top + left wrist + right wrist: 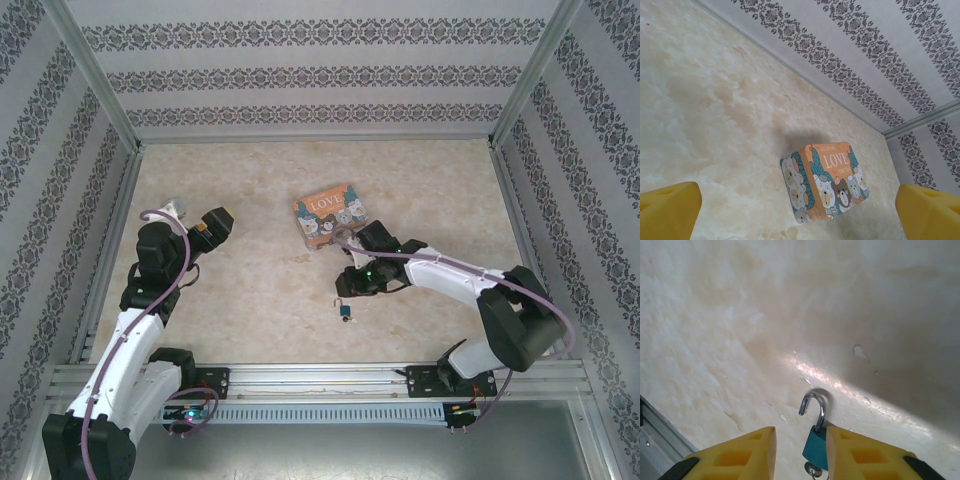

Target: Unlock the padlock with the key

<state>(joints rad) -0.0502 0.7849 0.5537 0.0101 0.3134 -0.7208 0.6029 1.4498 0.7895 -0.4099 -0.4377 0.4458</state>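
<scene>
The tiny teal-blue padlock [816, 446] lies on the marble table top, its silvery shackle [815, 404] swung open with one end free. A silvery key [812, 470] sticks out of the bottom of its body. My right gripper [800, 452] is open with the lock's body below its yellow fingers [740, 457], clear of both. From above, the padlock [343, 312] lies just in front of the right gripper [350, 287]. My left gripper [215, 226] hovers at the left, held open and holding nothing, its yellow fingers [670, 210] far apart.
The orange "LOVE" box [329, 215] with cartoon animals lies behind the right arm, and the box [822, 181] is seen ahead of the left gripper. Patterned walls enclose the table on three sides. An aluminium rail [320, 378] runs along the near edge.
</scene>
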